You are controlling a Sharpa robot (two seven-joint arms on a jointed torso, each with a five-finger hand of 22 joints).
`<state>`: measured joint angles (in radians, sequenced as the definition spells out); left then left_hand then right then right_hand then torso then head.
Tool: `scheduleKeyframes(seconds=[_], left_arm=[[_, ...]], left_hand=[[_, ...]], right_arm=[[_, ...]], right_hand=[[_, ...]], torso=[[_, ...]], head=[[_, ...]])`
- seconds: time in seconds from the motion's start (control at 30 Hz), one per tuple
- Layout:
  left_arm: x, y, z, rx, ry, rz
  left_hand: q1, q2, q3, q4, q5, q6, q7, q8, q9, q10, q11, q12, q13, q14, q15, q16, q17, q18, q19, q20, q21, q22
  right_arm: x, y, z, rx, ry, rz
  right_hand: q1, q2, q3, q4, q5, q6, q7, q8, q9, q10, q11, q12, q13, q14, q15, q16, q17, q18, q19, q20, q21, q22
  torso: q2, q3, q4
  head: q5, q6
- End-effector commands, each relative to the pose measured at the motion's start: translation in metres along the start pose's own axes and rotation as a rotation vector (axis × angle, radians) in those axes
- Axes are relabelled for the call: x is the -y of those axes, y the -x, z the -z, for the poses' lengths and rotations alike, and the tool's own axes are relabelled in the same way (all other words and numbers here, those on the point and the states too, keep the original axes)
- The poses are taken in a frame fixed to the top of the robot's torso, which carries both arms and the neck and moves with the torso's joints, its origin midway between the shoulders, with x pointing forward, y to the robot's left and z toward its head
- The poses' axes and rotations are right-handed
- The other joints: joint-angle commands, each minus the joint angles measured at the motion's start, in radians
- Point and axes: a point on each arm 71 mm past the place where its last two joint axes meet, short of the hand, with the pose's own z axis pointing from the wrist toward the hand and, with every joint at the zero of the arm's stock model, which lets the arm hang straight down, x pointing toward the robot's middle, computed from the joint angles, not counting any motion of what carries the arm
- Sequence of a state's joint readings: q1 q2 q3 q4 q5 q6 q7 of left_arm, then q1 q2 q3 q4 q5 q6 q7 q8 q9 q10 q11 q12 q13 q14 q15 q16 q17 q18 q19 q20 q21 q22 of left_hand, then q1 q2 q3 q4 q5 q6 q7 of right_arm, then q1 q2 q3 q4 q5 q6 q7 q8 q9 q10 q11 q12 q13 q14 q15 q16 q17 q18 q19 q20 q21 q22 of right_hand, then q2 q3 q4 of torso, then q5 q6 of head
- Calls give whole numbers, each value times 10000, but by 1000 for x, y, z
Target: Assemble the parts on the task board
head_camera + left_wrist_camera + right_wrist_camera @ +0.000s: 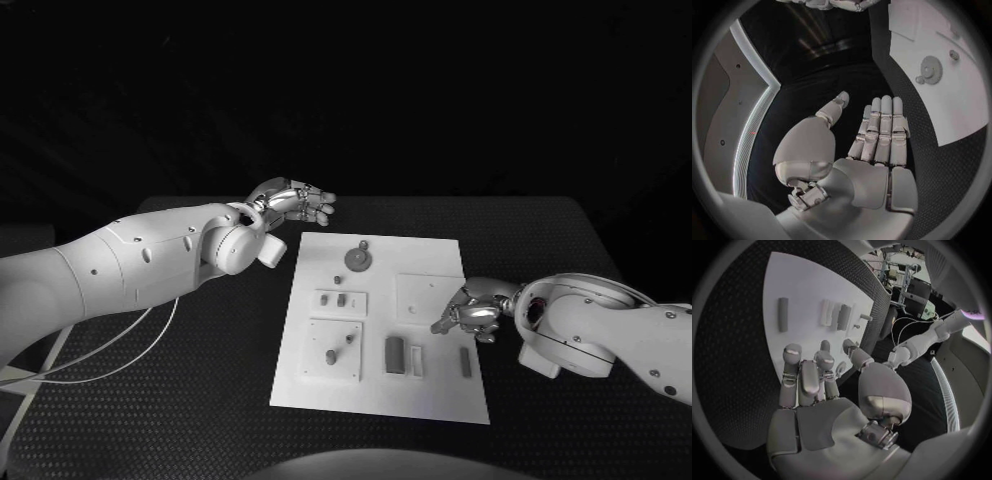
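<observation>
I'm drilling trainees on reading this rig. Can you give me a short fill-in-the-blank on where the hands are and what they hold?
1. The left hand holds ____.
2. The right hand hangs over the task board's ____ edge.
3. The round gear lies at the board's ____ end, away from the robot.

Missing words: nothing; right; far

You could read the small grey parts on the white flat task board from the head view; they were small, but you could tell their shapes. The silver many-fingered right hand covered a piece of the board's right edge, and what lay under its fingers was hidden from you. In the left wrist view the board was cut off by the circle's rim. In the right wrist view the silver fingers hid the near part of the board.
</observation>
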<state>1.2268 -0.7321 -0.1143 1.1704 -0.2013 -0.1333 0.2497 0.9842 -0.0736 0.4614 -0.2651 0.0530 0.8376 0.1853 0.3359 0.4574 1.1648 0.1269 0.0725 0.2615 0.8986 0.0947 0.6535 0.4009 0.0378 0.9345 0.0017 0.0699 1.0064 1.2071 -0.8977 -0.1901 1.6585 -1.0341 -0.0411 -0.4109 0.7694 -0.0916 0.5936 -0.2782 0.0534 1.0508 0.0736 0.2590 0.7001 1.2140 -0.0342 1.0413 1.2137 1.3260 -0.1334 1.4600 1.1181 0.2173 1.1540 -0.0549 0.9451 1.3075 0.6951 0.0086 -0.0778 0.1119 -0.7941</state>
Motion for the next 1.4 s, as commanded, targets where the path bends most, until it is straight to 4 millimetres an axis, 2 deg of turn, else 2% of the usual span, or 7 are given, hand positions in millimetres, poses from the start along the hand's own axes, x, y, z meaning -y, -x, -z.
scheduleKeyframes(seconds=[0.03, 0.13, 0.3, 0.47, 0.63, 1.07, 1.4], left_arm=[[1, -1, 0, -123, -86, 84], [2, -3, 0, -190, -91, 107], [1, -2, 1, -178, -61, 107], [1, -2, 1, -184, -60, 108], [1, -3, 1, -201, -62, 111], [1, -3, 0, -229, -48, 118], [1, -3, 0, -269, -49, 128]], left_hand=[[-92, -1, -21, 58, -16, -83, -13, 59, -17, 1, -36, -3, -10, -5, 72, -36, 12, -11, -61, 6, 8, -10], [-93, 2, -21, 60, -16, -82, -13, 61, -17, 3, -36, -2, -10, -4, 72, -37, 15, -11, -61, 7, 9, -10], [-98, 1, -23, 62, -16, -80, -14, 63, -18, 6, -37, -1, -9, -4, 72, -40, 18, -11, -61, 8, 9, -10], [-102, -1, -25, 64, -16, -77, -15, 66, -19, 9, -38, 1, -9, -4, 73, -44, 24, -11, -61, 8, 10, -10], [-105, -2, -26, 66, -16, -75, -16, 69, -20, 12, -39, 3, -9, -3, 73, -47, 29, -11, -61, 8, 10, -11], [-113, -2, -29, 71, -16, -73, -18, 73, -22, 14, -41, 3, -9, -1, 73, -53, 40, -11, -61, 8, 11, -11], [-119, 3, -30, 77, -16, -74, -18, 74, -25, 14, -41, 3, -10, -1, 73, -59, 48, -11, -61, 9, 12, -12]], right_arm=[[5, -2, 3, -199, -475, 1385], [14, -1, 6, -279, -923, 1427], [30, 2, 12, -174, -1503, 1615], [37, 1, 14, -156, -1755, 1960], [42, 1, 15, -142, -1910, 2170], [46, -26, 2, -714, -1968, 2172], [39, -42, -8, -991, -1802, 2341]], right_hand=[[85, 98, -18, -104, -36, 216, 0, 86, 37, 250, -18, 240, 88, 110, -19, 61, 61, 445, 13, -17, 73, 179], [171, 70, -37, -114, -36, 242, -15, 90, 45, 312, -33, 286, 104, 139, -33, 72, 87, 445, 18, -20, 79, 179], [-37, 95, -143, 14, -36, 289, -26, 94, 52, 413, -43, 367, 139, 169, -36, 82, 101, 445, 26, 6, 73, 168], [-188, 60, -179, 88, -36, 327, -41, 90, 54, 494, -58, 435, 169, 214, -44, 103, 147, 445, 40, 7, 73, 164], [-284, 42, -175, 163, -36, 359, -53, 89, 56, 552, -69, 492, 200, 238, -51, 114, 165, 445, 53, 0, 73, 162], [-599, -188, -116, 482, -36, 419, -77, 61, 54, 639, -94, 582, 249, 273, -77, 135, 181, 445, 81, -32, 69, 158], [-636, -228, -87, 541, -35, 425, -80, 54, 54, 645, -97, 592, 256, 280, -81, 141, 191, 445, 85, -41, 69, 160]], torso=[[-1, 20, -18], [-2, 25, -14], [12, 9, 11], [2, 7, 3], [12, 11, 26], [17, 14, 31], [18, 13, 29]], head=[[-18, 9], [-21, 10], [-70, -17], [-78, -18], [-110, -13], [-111, -64], [-98, -92]])
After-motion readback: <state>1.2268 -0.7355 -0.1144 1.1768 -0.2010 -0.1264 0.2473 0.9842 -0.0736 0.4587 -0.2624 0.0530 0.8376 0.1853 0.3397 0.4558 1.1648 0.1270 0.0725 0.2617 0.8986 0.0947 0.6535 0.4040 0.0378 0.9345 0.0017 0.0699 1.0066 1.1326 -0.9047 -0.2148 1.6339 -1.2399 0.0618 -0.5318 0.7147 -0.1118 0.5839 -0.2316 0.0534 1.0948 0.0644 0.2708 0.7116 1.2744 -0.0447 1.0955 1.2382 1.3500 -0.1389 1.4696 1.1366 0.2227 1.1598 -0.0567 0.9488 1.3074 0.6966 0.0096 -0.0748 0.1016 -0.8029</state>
